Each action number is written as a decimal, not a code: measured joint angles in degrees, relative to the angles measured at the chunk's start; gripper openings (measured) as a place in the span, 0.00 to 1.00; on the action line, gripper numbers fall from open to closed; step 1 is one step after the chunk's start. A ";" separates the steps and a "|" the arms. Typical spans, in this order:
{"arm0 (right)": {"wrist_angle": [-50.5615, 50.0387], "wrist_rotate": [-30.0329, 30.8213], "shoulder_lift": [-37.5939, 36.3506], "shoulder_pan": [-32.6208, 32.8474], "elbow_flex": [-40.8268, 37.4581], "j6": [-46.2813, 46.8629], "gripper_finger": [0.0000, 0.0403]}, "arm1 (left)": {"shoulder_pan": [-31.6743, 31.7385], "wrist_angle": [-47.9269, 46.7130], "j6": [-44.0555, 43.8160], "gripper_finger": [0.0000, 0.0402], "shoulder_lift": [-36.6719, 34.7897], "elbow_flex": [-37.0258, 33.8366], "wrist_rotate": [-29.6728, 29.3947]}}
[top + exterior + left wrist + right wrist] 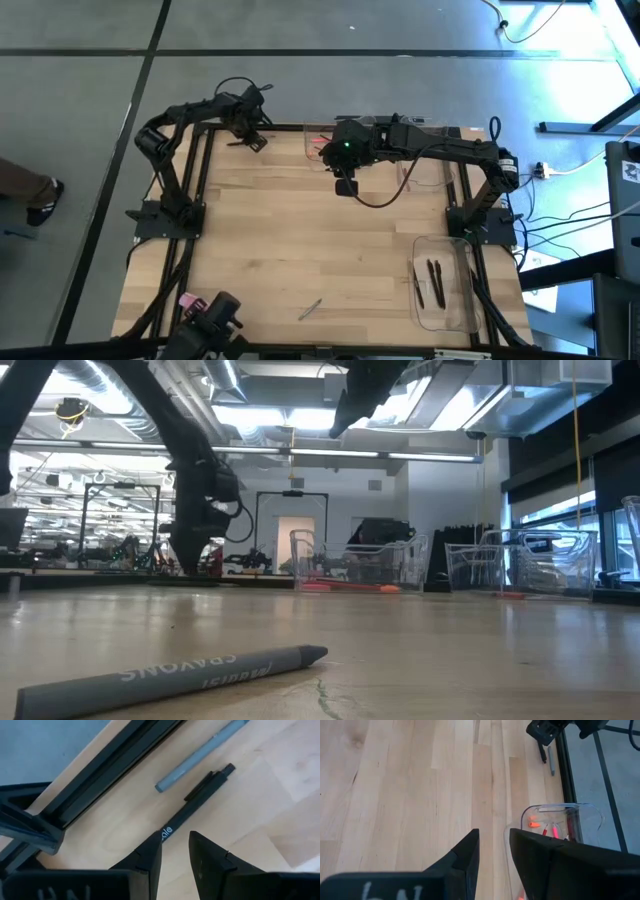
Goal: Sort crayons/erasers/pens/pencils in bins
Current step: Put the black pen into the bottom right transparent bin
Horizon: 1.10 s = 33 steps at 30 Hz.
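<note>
- The left gripper (pixel 175 851) hangs low over the far left corner of the table (pixel 300 240), its fingers a narrow gap apart and holding nothing.
- A black pen (pixel 192 810) lies flat just ahead of the fingertips, its near end running under the gap; a grey pencil-like stick (pixel 200 752) lies just beyond it, nearly parallel.
- To do this well, I would centre the fingers across the pen's barrel, drop straight down, and close only once both tips straddle it, keeping clear of the grey stick.
- The right gripper (pixel 492 851) waits above a clear bin (pixel 560 820) holding red and orange sticks, its fingers slightly apart and empty.
- Another bin (pixel 445 285) with dark pens sits well away, at the near right, probably the pen's destination.
- A grey crayon (pixel 170 678) remains loose near the front edge.
</note>
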 joint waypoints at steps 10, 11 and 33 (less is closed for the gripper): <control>0.52 0.00 0.00 0.00 0.00 -0.02 0.28 | 0.03 2.33 2.90 0.22 2.96 0.00 -0.88; 0.52 0.00 0.00 0.00 0.00 -0.02 0.28 | 0.04 2.72 2.90 0.22 2.96 0.00 -1.21; 0.56 0.00 0.00 0.00 0.00 -0.20 0.28 | 0.04 3.06 -0.77 0.22 2.96 0.00 -0.93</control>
